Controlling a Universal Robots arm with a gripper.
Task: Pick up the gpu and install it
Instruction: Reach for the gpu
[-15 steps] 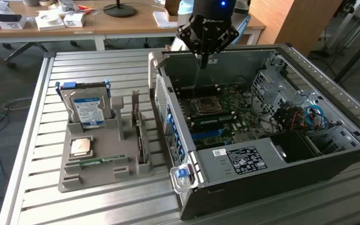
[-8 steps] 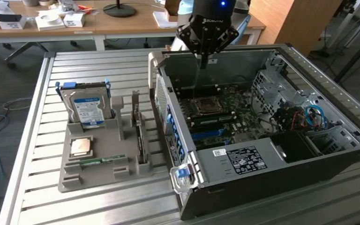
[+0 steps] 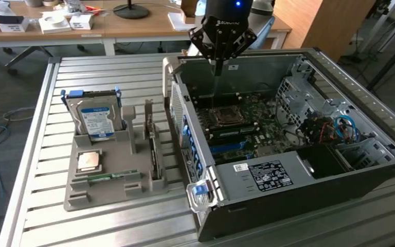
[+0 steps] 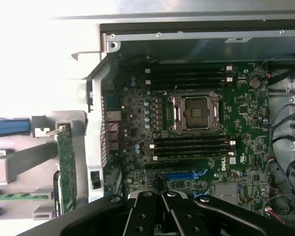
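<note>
Slatted tabletop (image 3: pixel 101 69) holds the gpu (image 3: pixel 154 154) upright beside the case (image 3: pixel 252 216); the hand (image 3: pixel 217 69), shut and empty, should grip its thin edge squarely.

gpu (image 3: pixel 154 154) (image 4: pixel 66 167): thin card, upright on edge, grey holder (image 3: pixel 105 177) slot, beside case (image 3: pixel 252 211).

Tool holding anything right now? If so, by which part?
Nothing held. The tool is shut and empty, above the open computer case; the graphics card stands in the grey holder beside the case.
</note>
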